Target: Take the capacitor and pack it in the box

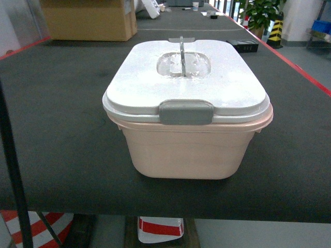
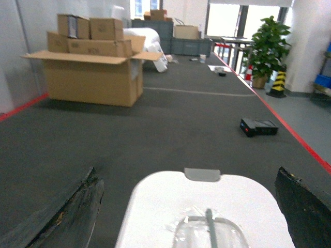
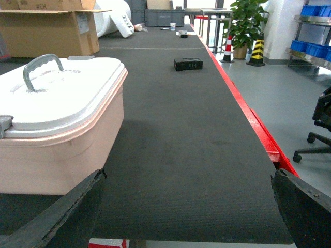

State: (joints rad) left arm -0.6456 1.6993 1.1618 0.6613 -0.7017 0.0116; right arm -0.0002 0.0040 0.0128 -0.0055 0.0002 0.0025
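The box (image 1: pixel 186 147) is a pale pink tub standing near the front edge of the black table, shut under its white lid (image 1: pixel 186 77). The lid has a grey clasp (image 1: pixel 185 111) and an upright grey handle (image 1: pixel 182 51). Neither gripper shows in the head view. In the left wrist view my left gripper (image 2: pixel 187 175) points forward, open, short of the box (image 2: pixel 207 206), one finger on each side of the view. In the right wrist view my right gripper (image 3: pixel 189 174) is open and empty in front of the table's near edge, to the right of the box (image 3: pixel 57 150). I can make out no capacitor in any view.
A small black block (image 1: pixel 243 45) lies behind the box at the right. An open brown cardboard carton (image 2: pixel 90 75) stands at the back left. The table's red right edge (image 3: pixel 248 119) borders a floor with a plant (image 2: pixel 269 49) and an office chair (image 3: pixel 320 124).
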